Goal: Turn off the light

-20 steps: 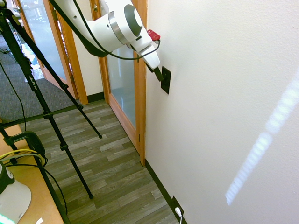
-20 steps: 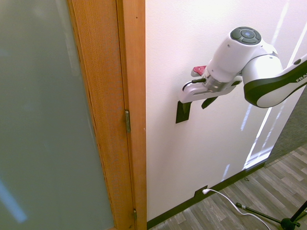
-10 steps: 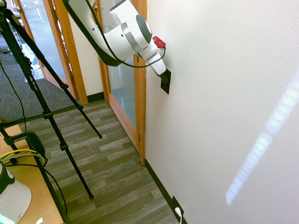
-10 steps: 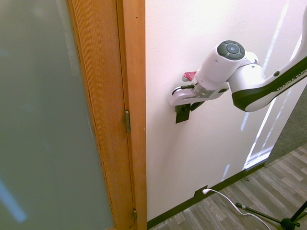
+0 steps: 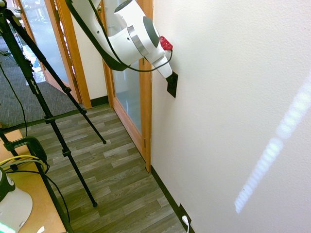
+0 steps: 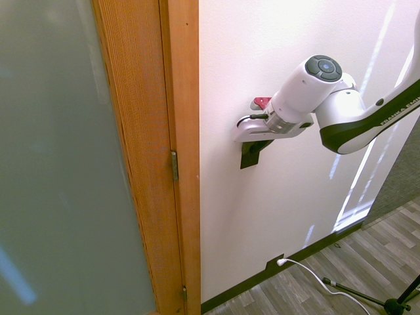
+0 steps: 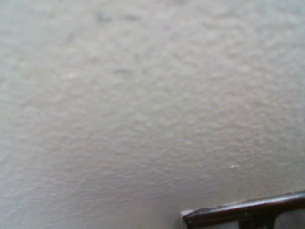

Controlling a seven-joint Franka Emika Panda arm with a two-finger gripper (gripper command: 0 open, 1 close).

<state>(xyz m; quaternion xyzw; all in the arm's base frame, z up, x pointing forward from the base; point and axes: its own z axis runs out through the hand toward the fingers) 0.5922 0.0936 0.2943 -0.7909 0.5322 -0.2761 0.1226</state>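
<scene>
White wall [image 5: 233, 73], pincer [image 5: 170, 80] against switch [image 5: 172, 87]

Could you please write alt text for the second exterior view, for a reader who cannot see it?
A white robot arm reaches in from the right and holds its gripper against a small black switch plate on a white wall. A wooden door frame with frosted glass stands left; a black outlet plate with a white plug sits near the floor.

Bright daylight, dotted sun streak [image 5: 274, 145] on wall [image 5: 233, 73], wrist view blurred
</scene>
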